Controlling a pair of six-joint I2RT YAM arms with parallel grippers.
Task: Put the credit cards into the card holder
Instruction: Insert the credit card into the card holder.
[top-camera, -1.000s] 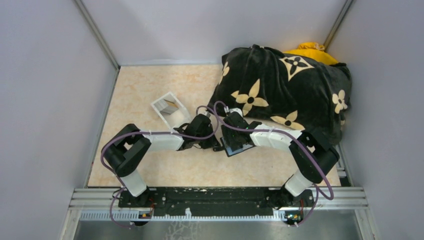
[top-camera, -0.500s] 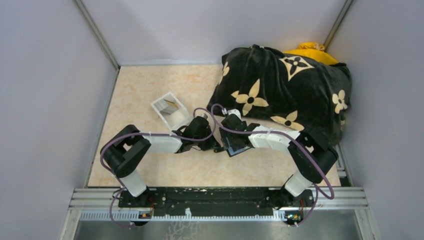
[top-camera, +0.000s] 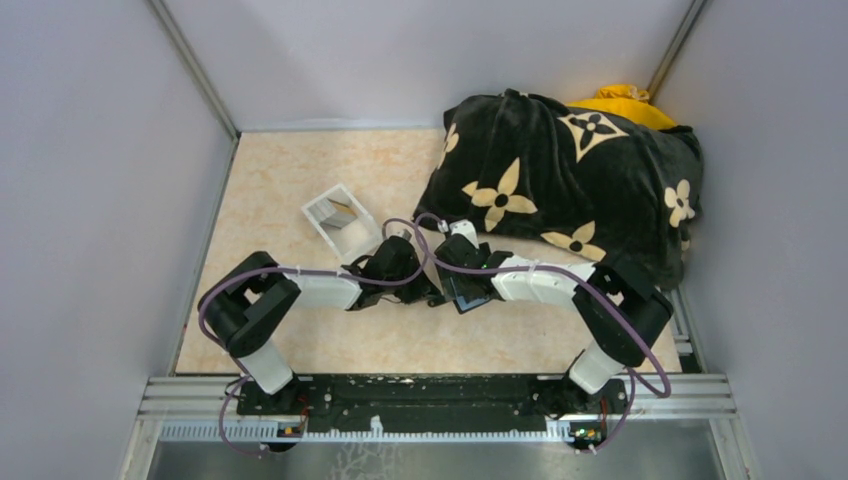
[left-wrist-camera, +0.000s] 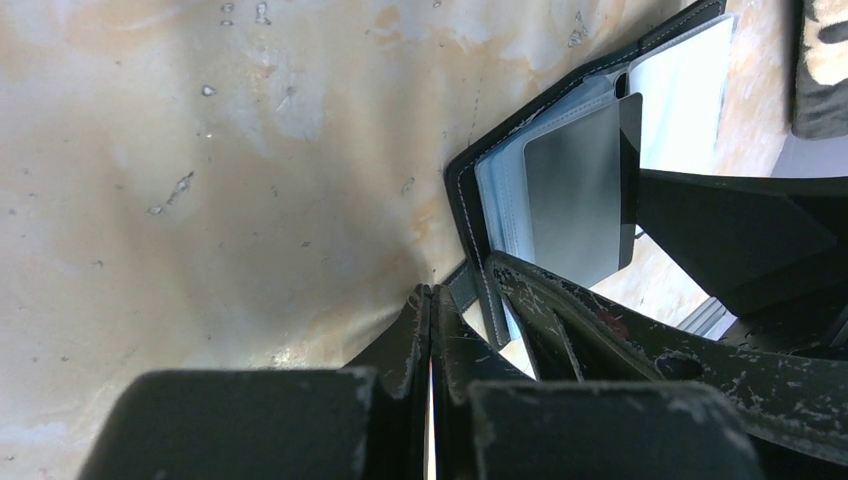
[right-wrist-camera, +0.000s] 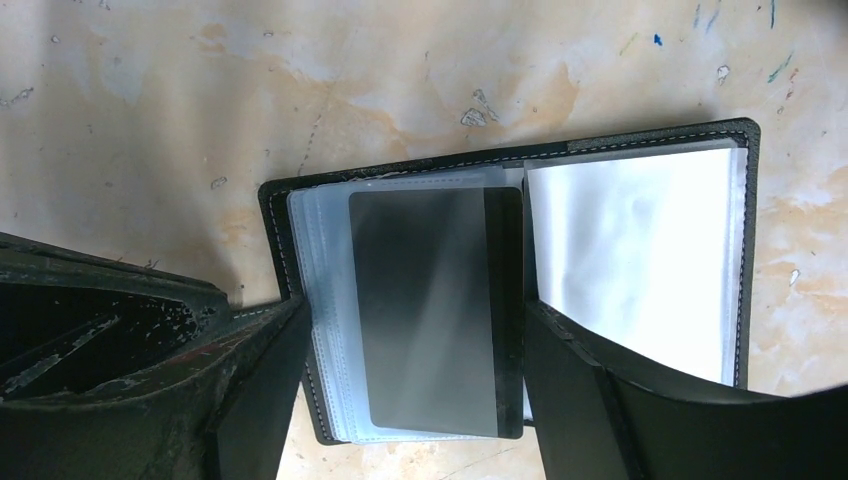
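Spreading my right gripper (right-wrist-camera: 415, 320) wider is the one real change of the last second. Its fingers now stand well apart, one at 9 o'clock and one at 3 o'clock of the dark credit card (right-wrist-camera: 430, 260), and neither is pressing on it. From overhead, that wrist has also eased slightly toward 9 o'clock, over the open card holder (top-camera: 468, 292).

The card lies flat on the clear sleeves of the holder's left-hand page, and its striped edge reaches the fold. The right-hand page (right-wrist-camera: 630, 260) shows only a white sheet under clear plastic. I judge the card released and resting on the holder. I cannot tell whether it has actually slid inside a sleeve or only sits on top, since its lower edge seems to poke past the plastic.

My left gripper (left-wrist-camera: 430, 295) has not changed. Its fingers are pressed together, with the tips at the holder's stitched edge at 8 o'clock in the right wrist view, probably pinning it to the table (top-camera: 290, 200).

The holder sits just at 7 o'clock of the flowered cushion (top-camera: 560, 170). I see no other card.
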